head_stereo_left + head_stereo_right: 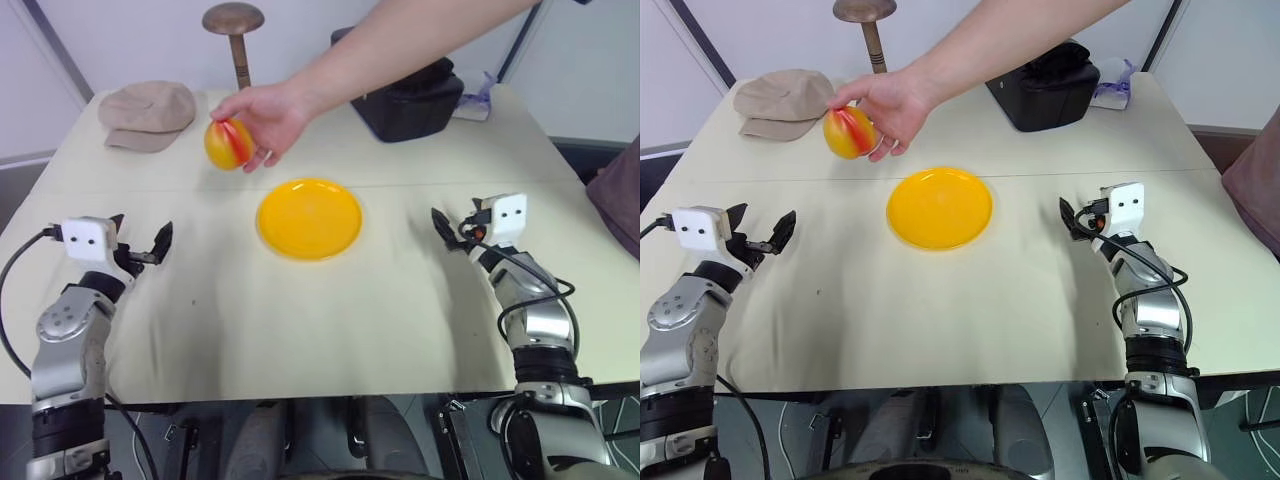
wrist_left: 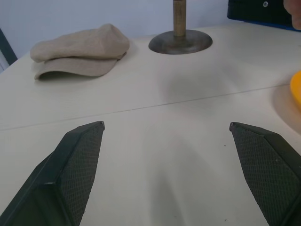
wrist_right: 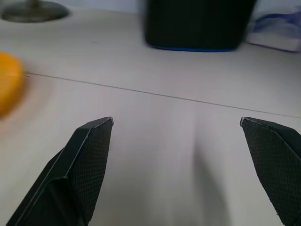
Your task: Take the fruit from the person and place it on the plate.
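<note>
Fruit offered by the person's hand, above the desk beyond the plate.
Both left gripper and right gripper are spread, empty; the nearer left is best raised, closing only once the fruit is enclosed.

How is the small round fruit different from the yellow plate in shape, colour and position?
The small round yellow-orange fruit is ball-shaped; the round flat yellow plate is flat and much wider. The fruit has a red patch; the plate is plain yellow. The person's hand holds the fruit above the table, while the plate lies on the cloth. Both are round and yellowish.
</note>
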You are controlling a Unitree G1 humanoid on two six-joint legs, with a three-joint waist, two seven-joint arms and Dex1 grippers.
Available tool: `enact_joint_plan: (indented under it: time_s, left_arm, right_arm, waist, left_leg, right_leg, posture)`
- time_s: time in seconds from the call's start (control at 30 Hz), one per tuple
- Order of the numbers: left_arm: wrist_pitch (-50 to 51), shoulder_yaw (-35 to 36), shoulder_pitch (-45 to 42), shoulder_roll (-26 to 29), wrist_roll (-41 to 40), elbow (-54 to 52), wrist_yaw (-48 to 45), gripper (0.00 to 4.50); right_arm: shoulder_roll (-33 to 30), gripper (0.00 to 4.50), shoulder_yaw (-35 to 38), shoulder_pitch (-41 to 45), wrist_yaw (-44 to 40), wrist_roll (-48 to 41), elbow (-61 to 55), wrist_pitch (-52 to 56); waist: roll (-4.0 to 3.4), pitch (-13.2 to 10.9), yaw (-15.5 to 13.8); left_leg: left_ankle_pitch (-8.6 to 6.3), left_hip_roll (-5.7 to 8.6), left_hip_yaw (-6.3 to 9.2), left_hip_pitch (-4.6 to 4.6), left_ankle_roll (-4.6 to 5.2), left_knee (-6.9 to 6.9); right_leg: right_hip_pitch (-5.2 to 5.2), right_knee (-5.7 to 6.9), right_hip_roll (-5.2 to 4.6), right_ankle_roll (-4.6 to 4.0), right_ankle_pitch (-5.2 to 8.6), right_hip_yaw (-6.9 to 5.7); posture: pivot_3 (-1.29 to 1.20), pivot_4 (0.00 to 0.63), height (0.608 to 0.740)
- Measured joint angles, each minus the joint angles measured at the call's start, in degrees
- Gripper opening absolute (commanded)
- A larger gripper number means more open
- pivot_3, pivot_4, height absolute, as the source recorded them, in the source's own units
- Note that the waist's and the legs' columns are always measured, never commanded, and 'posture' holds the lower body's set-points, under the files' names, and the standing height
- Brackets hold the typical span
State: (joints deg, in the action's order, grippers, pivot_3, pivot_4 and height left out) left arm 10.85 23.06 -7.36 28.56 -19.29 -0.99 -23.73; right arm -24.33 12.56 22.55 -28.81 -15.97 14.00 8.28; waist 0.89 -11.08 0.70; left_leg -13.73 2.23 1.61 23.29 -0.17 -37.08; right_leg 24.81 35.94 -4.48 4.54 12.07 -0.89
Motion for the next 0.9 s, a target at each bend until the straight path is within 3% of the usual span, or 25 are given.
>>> enact_joint_plan:
  time_s: [0.17, 0.3, 0.43, 0.6, 0.9]
  left_arm:
    - [0.1, 0.1, 0.0, 1.2, -0.1, 0.3, -1.1, 4.5]
    - [0.4, 0.1, -0.3, 2.3, -1.5, 1.4, -3.7, 4.5]
    - [8.0, -0.7, -1.7, 6.8, -10.2, -0.8, -14.2, 4.5]
    - [14.3, -2.2, -10.3, 12.5, -16.8, -3.9, -22.8, 4.5]
    - [11.2, -10.0, -21.7, 8.5, -13.5, 5.2, -26.3, 4.5]
  right_arm:
    - [-7.7, 4.42, -0.4, -0.8, -11.4, -16.6, -19.4, 18.0]
    - [-10.9, 4.42, -0.7, -0.3, -14.0, -23.6, -27.8, 27.1]
    - [-10.9, 4.42, -2.2, 0.2, -13.6, -24.2, -28.4, 30.4]
    - [-10.7, 4.42, -3.4, 2.7, -13.2, -23.6, -28.3, 30.6]
    - [-10.1, 4.42, -5.1, 3.1, -12.3, -21.3, -27.5, 30.0]
  waist:
    - [0.01, 0.0, -0.1]
    - [0.13, 0.1, -0.2]
    - [0.14, 0.1, -0.2]
    - [0.13, 0.1, -0.3]
    - [0.14, 0.1, -0.2]
  left_leg:
    - [-0.01, 0.0, 0.04, 0.01, 0.01, -0.03]
    - [-0.01, -0.03, 0.08, 0.0, 0.01, -0.03]
    - [-0.01, -0.03, 0.08, 0.06, 0.01, -0.05]
    - [-0.01, 0.0, 0.05, 0.06, 0.01, -0.06]
    - [-0.01, 0.01, 0.04, 0.07, 0.02, -0.07]
  right_leg:
    - [-0.01, -0.01, -0.05, -0.01, 0.01, -0.01]
    - [-0.05, -0.1, -0.06, -0.2, 0.12, -0.04]
    - [-0.02, -0.13, -0.07, -0.22, 0.13, -0.05]
    - [-0.05, -0.19, -0.07, -0.22, 0.12, -0.06]
    - [-0.05, -0.16, 0.0, -0.03, 0.01, -0.08]
  posture:
    - [0.0, 0.15, 0.74]
    - [0.0, 0.15, 0.74]
    - [0.0, 0.15, 0.74]
    - [0.0, 0.15, 0.74]
    - [0.0, 0.15, 0.74]
